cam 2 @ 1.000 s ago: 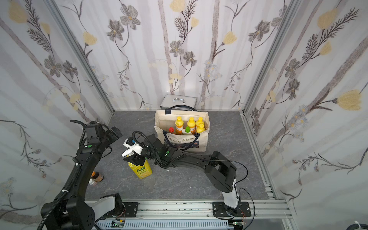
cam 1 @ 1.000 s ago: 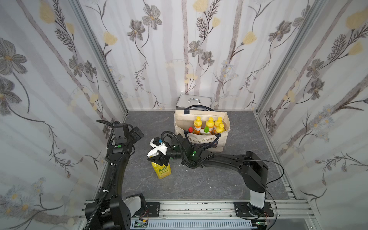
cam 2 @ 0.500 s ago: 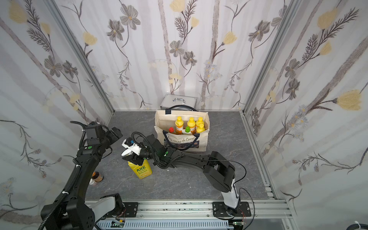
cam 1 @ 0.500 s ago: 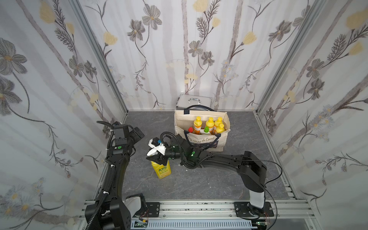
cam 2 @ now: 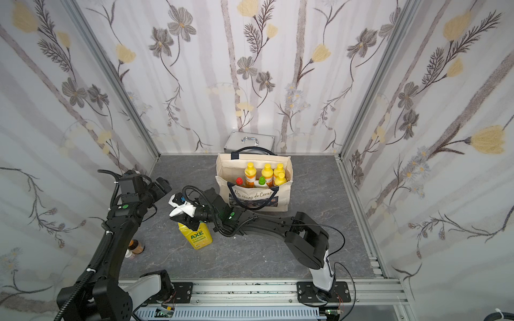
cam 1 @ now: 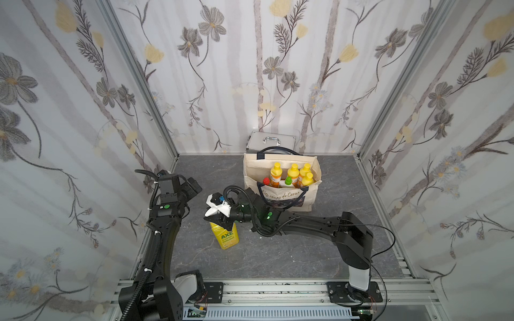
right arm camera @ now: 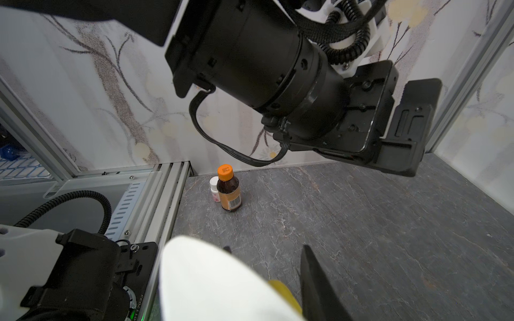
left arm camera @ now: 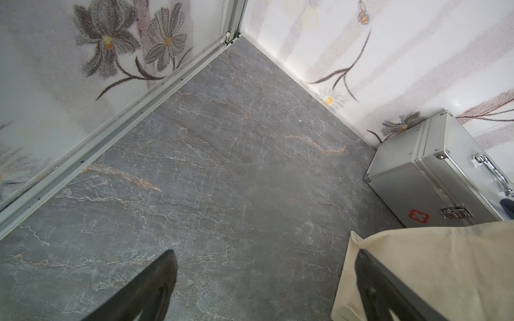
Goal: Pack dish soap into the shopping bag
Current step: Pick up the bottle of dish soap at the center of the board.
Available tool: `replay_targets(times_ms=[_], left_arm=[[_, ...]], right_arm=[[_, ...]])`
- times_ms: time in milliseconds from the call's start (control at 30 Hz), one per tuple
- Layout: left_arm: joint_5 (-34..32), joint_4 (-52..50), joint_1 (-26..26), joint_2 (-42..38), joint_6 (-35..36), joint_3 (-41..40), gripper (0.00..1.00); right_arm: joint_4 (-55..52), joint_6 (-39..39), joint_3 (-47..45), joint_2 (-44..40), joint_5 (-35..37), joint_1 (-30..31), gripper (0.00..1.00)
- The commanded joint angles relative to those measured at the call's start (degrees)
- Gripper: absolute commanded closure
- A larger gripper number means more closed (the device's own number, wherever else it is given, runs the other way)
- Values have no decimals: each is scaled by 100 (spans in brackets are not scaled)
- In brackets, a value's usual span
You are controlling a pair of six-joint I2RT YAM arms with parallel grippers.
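Observation:
A big yellow AXE dish soap bottle (cam 1: pixel 226 236) (cam 2: pixel 199 236) stands upright on the grey floor, left of the shopping bag. My right gripper (cam 1: pixel 219 219) (cam 2: pixel 186 221) reaches in from the right and is shut on its neck, under the white pump head (right arm camera: pixel 211 280). In the right wrist view the yellow neck (right arm camera: pixel 283 291) lies against one finger (right arm camera: pixel 314 283). The cream shopping bag (cam 1: pixel 306 200) (cam 2: pixel 281 200) (left arm camera: pixel 431 264) holds several orange dish soap bottles (cam 1: pixel 292 172), a green-capped one (cam 1: pixel 288 181) and a red-capped one (cam 1: pixel 266 181). My left gripper (cam 1: pixel 194 184) (left arm camera: pixel 264 278) hangs open and empty above the floor.
A silver metal case (cam 1: pixel 271 141) (left arm camera: pixel 431 172) stands against the back wall behind the bag. A small brown bottle with an orange cap (right arm camera: pixel 228 191) (cam 2: pixel 136 246) and a small white bottle (right arm camera: pixel 214 189) stand by the left wall near the front rail.
My right gripper's jaws have narrowed round the top of the AXE bottle. The bottle has stayed in place. The left arm has barely shifted.

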Motion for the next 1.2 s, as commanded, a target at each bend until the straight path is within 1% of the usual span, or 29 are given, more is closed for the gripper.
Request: replay_targets(times_ms=[0, 133, 200, 233, 567, 867, 1167], left_arm=[[7, 201, 8, -24, -34, -11, 0], [51, 218, 4, -59, -24, -12, 0], [60, 224, 8, -68, -30, -20, 0], [59, 229, 5, -68, -35, -29, 0], [72, 229, 3, -95, -14, -31, 0], [71, 220, 6, -104, 2, -29, 0], [108, 230, -2, -104, -2, -30, 0]], right_arm=[[-626, -47, -67, -67, 203, 0, 87], [-803, -93, -116, -186, 362, 1, 94], [-837, -106, -154, -258, 420, -4, 99], [-873, -114, -156, -275, 455, -4, 100], [-1348, -186, 75, -512, 669, -13, 100], [-2375, -167, 722, -754, 620, -91, 100], [-2850, -179, 1003, -1239, 757, -371, 100]])
